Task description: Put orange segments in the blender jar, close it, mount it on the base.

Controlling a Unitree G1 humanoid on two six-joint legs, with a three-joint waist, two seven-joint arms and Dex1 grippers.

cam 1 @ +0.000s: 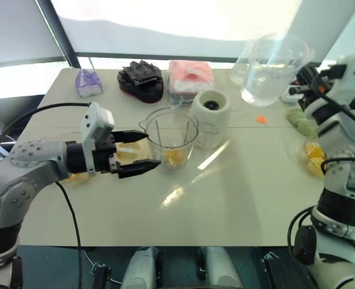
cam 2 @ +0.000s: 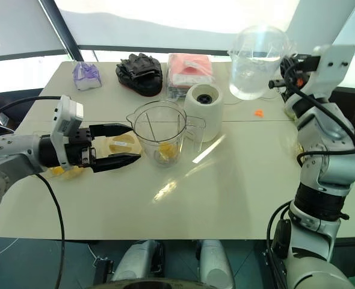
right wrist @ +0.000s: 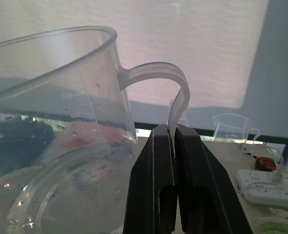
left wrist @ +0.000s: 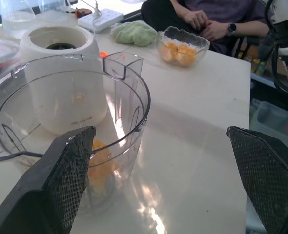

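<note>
Spread wide, the left gripper's (cam 1: 146, 152) two black jaws hold nothing, one just beside the near wall of the blender jar; the right gripper's (right wrist: 175, 130) jaws are pressed shut on the thin curved handle of a large clear plastic measuring jug (cam 2: 257, 60), which hangs lifted and tilted over the far right of the table, water showing in its bowl. By size, the pale beige table (cam 1: 237, 205) carries everything. On it stands the large clear tapered blender jar (cam 1: 171, 137) with its spout and ribs, upright near the middle and uncovered, probably kept open for loading. Touching or just behind it sits the white squat cylindrical base (cam 1: 210, 114) with its black round socket, close by for mounting. A small clear glass bowl (left wrist: 183, 45) at the right edge holds more fruit, beside a pale green lumpy cloth (left wrist: 135, 33). Smallest are the glossy orange segments (cam 1: 174, 158) lying in the jar's bottom. My judgement is that loading is partly done, while closing and mounting remain.
</note>
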